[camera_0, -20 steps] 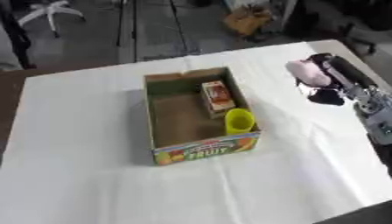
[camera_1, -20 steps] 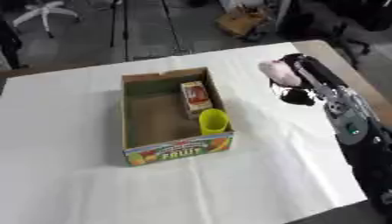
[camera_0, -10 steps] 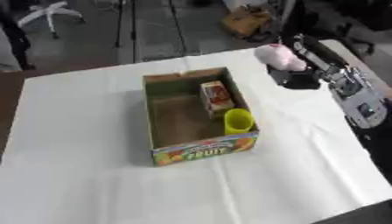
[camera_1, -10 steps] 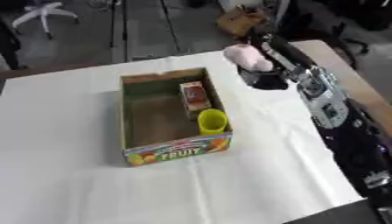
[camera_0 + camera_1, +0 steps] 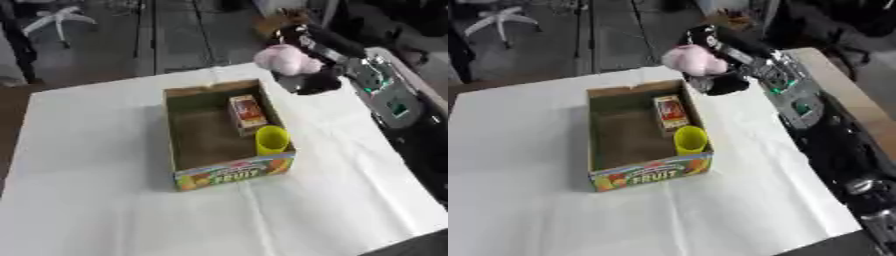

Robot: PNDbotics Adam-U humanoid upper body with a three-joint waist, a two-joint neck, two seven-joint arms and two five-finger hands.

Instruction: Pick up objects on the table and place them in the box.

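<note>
Black right hand (image 5: 715,75) raised above the far right corner of the open cardboard box with the printed FRUIT front (image 5: 651,173), fingers curled round a soft pink rounded object (image 5: 694,59). Pink object held in the air, just past the box's far right rim, not touching box or table. Right arm, black with silver joints and green-lit panels, stretched in from the right side over the white cloth-covered table (image 5: 96,210).

Inside the box, against its right wall: a small red and orange carton (image 5: 248,112) lying toward the far end, and a yellow plastic cup (image 5: 271,140) upright at the near right corner, just beside the carton's near end. Left part of the box floor bare brown cardboard.

Box placed near the table's middle, long side running near to far, colourful fruit print facing the near edge. Left hand seen in neither view.
</note>
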